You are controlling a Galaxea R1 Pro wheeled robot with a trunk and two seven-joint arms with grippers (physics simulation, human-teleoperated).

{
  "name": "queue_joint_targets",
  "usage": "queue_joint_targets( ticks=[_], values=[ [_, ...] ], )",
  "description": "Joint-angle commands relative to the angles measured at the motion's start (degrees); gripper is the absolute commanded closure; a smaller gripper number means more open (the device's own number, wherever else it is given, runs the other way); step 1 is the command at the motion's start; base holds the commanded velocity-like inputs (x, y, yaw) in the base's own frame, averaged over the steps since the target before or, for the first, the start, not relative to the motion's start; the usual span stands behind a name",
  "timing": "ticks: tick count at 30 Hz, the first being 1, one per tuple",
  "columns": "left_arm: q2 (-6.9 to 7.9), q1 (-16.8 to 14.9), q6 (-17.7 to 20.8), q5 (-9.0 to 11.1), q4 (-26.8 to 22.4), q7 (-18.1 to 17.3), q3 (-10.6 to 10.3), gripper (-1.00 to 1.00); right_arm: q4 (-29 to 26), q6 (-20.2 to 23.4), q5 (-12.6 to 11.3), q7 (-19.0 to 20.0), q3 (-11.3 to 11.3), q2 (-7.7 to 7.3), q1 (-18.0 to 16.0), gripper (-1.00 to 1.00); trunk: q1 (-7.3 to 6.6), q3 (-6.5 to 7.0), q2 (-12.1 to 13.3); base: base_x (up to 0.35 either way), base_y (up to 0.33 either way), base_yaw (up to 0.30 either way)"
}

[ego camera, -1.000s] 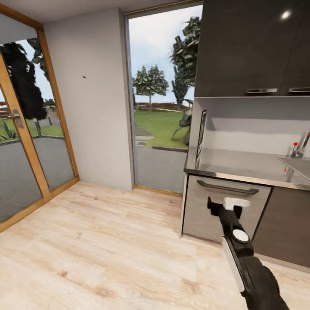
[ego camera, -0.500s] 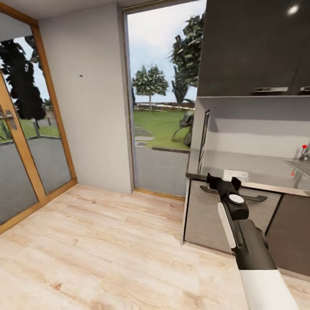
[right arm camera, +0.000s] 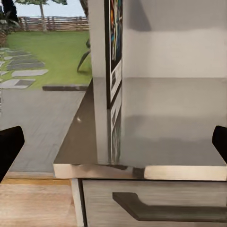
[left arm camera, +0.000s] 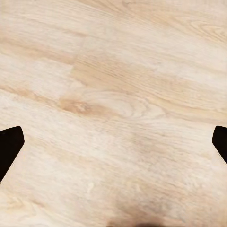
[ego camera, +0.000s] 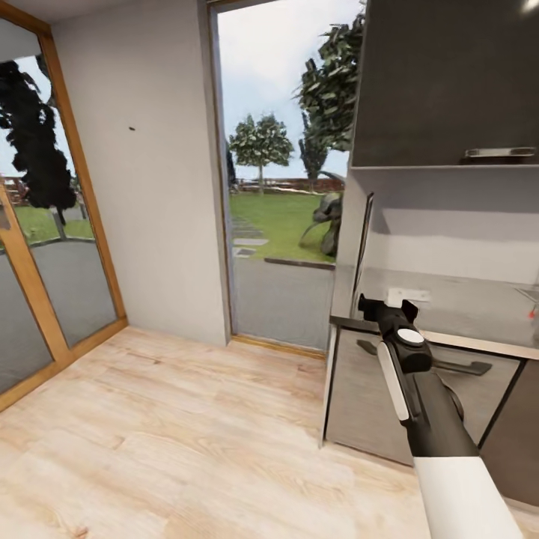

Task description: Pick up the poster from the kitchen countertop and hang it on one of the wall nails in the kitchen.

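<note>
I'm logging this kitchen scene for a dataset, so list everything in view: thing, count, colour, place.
poster: one, black-framed, seen edge-on, standing at the countertop's left end
kitchen countertop: one, glossy grey, right side
wall nail: one, dark speck, on the light-grey wall
bar handle: one, dark, on the grey cabinet front below the countertop
upper cabinet: dark grey, above the countertop
floor: light wood planks
right gripper: one, black, open, raised before the countertop edge
left gripper: one, black fingertips, open, over the floor

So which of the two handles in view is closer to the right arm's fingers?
The long dark bar handle on the cabinet front below the countertop, just beneath the right gripper. The pale one sits high on the upper cabinet.
</note>
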Motion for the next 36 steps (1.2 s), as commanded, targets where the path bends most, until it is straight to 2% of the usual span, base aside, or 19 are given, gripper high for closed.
queue_joint_targets(
  ticks=[1,6,13,23,26,29,36],
  values=[
    [0.00,0.02,-0.10,-0.02,-0.06,0.00,0.03,-1.00,0.00,0.29,-0.09,-0.16,0.04,0.02,-0.02,-1.00,0.04,-0.05,-0.03,0.337,0.000,0.000],
    [0.00,0.02,-0.10,-0.02,-0.06,0.00,0.05,-1.00,0.12,0.25,-0.13,-0.01,0.03,0.02,0.00,-1.00,0.04,-0.05,-0.03,0.326,0.000,0.000],
    [0.00,0.02,-0.10,-0.02,-0.06,0.00,0.03,-1.00,0.52,0.15,-0.14,0.13,0.02,0.02,0.06,-1.00,0.04,-0.05,-0.03,0.121,0.017,0.000],
    [0.00,0.02,-0.10,-0.08,-0.06,0.00,0.02,-1.00,1.99,-0.12,-0.14,0.15,-0.05,0.02,0.11,-1.00,0.04,-0.05,-0.03,0.158,0.161,0.000],
    [0.00,0.02,-0.10,-0.07,-0.06,0.00,0.05,-1.00,5.30,-3.39,-0.14,0.15,-0.08,0.02,0.16,-1.00,0.04,-0.05,-0.03,0.031,0.032,0.000],
    [0.00,0.02,-0.10,-0.08,-0.06,0.00,0.07,-1.00,10.60,-9.54,-0.14,0.10,-0.09,-0.05,0.18,-1.00,0.04,-0.05,-0.03,0.013,0.011,0.000],
    [0.00,0.02,-0.10,-0.09,-0.06,0.03,0.06,-1.00,12.99,-11.86,-0.14,0.14,-0.12,-0.07,0.19,-1.00,0.04,-0.05,-0.03,0.163,0.003,0.000]
  ],
)
